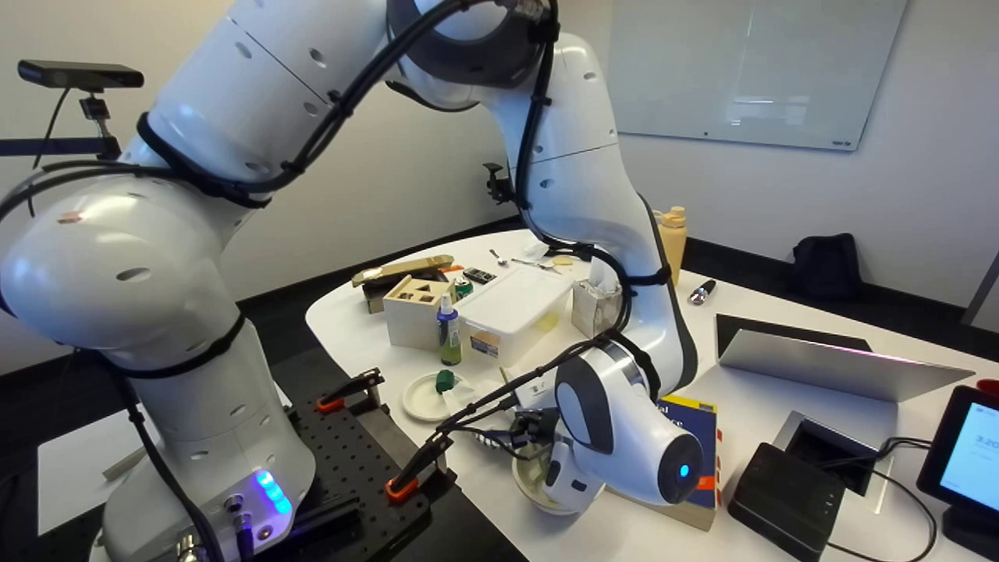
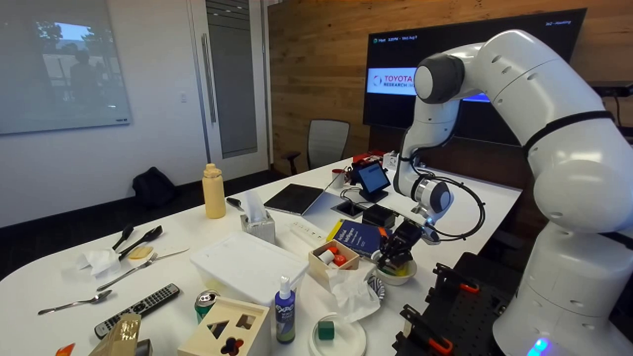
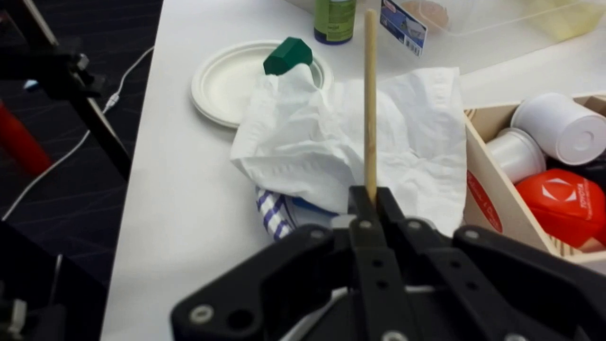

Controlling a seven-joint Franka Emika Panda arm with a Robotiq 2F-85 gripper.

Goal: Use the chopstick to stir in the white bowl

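Observation:
The chopstick [image 3: 370,104] is a thin pale wooden stick. In the wrist view my gripper [image 3: 371,196] is shut on it, and its upper part sticks up and away from the fingertips. Its lower end is hidden behind the gripper. The white bowl [image 2: 393,281] stands on the table with yellow and green pieces inside; it also shows in an exterior view [image 1: 538,501], partly covered by the arm. My gripper [image 2: 388,262] is low over this bowl in both exterior views. I cannot tell whether the stick touches the pieces. In the wrist view the bowl is mostly hidden.
A crumpled white napkin [image 3: 416,142] lies over a blue-and-white patterned bowl [image 3: 274,215] beside the white bowl. A wooden box [image 3: 502,189] with cups, a blue book [image 2: 361,237], a white plate [image 3: 227,90] with a green block, and table clamps [image 1: 421,468] are close by.

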